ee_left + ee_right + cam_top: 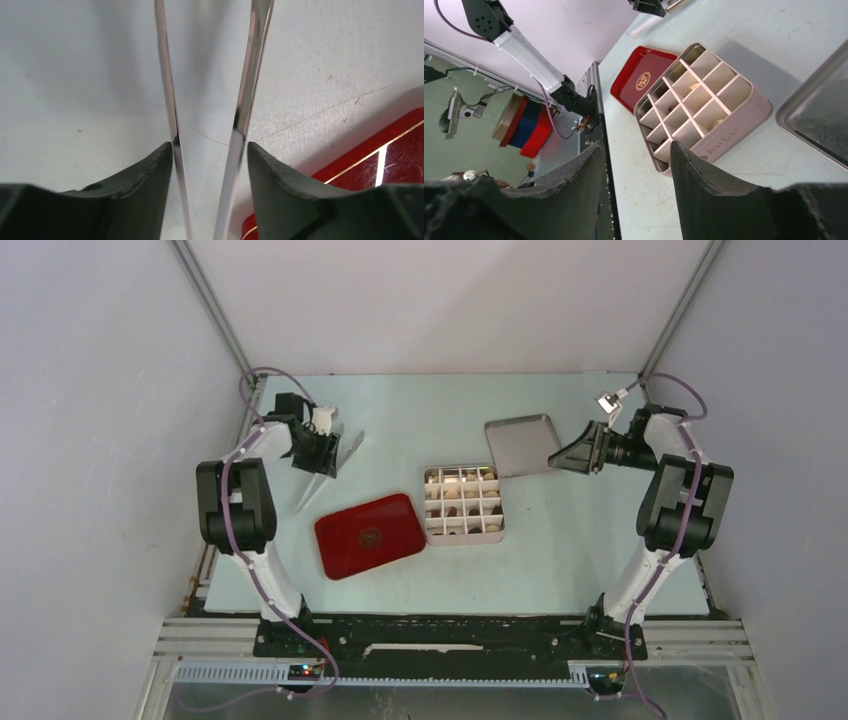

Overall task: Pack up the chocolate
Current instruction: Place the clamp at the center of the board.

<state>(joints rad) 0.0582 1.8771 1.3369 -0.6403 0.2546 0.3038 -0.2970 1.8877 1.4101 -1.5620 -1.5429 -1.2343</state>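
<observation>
Left gripper [210,150]: two dark fingers [145,185] rise from the bottom edge, with a gap between them. Metal tweezers [245,100] run up through that gap, their two thin arms spread apart, and each arm lies against the inner face of the finger beside it (tips out of frame at the top). Table [75,75]: pale and lightly specked, with one hairline scratch [320,113]. Lower right: corner of a red tray [395,160], glossy, with a thin gold line [360,158] set in from its edge.
</observation>
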